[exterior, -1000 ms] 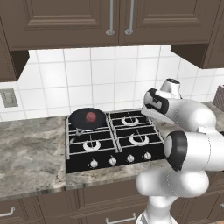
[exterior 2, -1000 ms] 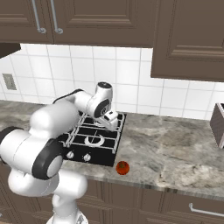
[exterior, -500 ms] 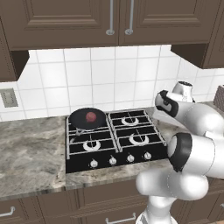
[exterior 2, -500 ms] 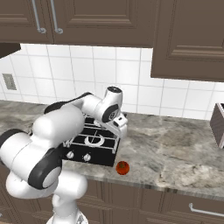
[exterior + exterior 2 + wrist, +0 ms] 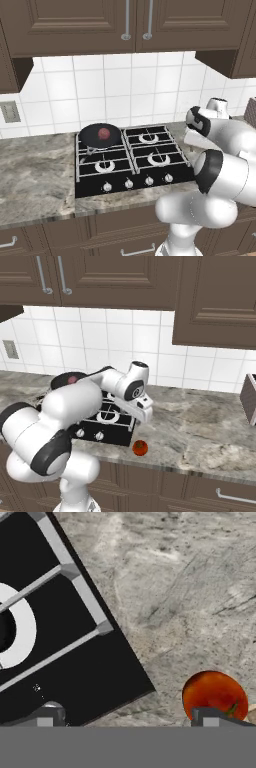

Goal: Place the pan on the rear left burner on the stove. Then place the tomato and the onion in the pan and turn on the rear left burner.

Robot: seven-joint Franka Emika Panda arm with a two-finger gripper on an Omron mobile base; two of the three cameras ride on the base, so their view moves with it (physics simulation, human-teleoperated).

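Note:
The black pan (image 5: 95, 136) sits on the rear left burner of the stove (image 5: 131, 172), hiding the burner ring. The dull pink onion (image 5: 103, 133) lies inside the pan; the onion (image 5: 73, 379) also peeks out behind my arm. The glossy tomato (image 5: 140, 447) rests on the counter right of the stove's front corner. My gripper (image 5: 145, 412) hangs open above the stove's right edge. In the hand view the gripper (image 5: 127, 719) is open and empty, with the tomato (image 5: 215, 694) just beyond its right fingertip (image 5: 210, 717) and the stove (image 5: 75, 662) at left.
Silver knobs (image 5: 137, 182) line the stove's front edge. Marble counter (image 5: 200, 431) stretches right of the stove to a brown box (image 5: 248, 398) at the far right. Dark cabinets hang overhead, and tiled wall stands behind.
My arm has swung rightward from over the stove's middle to its right edge, toward the counter with the tomato. The gripper stayed open. Pan and onion have not moved.

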